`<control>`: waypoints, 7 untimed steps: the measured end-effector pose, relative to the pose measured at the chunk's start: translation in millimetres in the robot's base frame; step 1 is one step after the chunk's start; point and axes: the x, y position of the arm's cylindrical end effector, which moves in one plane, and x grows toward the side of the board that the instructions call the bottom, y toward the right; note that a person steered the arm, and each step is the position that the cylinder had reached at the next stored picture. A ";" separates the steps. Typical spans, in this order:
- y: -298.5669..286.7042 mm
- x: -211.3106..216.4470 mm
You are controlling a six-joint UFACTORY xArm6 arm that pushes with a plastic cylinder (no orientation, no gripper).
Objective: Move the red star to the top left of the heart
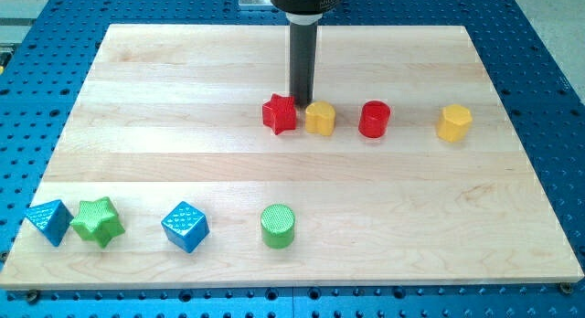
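Observation:
The red star (280, 114) lies on the wooden board (183, 99) above the middle. A yellow heart (320, 118) sits just to its right, almost touching it. My tip (303, 102) is the lower end of the dark rod. It stands at the upper edge of the gap between the red star and the yellow heart, close to both.
A red cylinder (374, 119) and a yellow hexagon (453, 122) lie right of the heart. Along the view's bottom are a blue triangle (49, 221), a green star (98, 220), a blue cube (186, 227) and a green cylinder (278, 226).

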 end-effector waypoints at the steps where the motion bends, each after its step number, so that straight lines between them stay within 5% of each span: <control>1: -0.4 0.0; 4: -149.3 11.2; 5: -177.0 81.3; 7: -154.1 88.2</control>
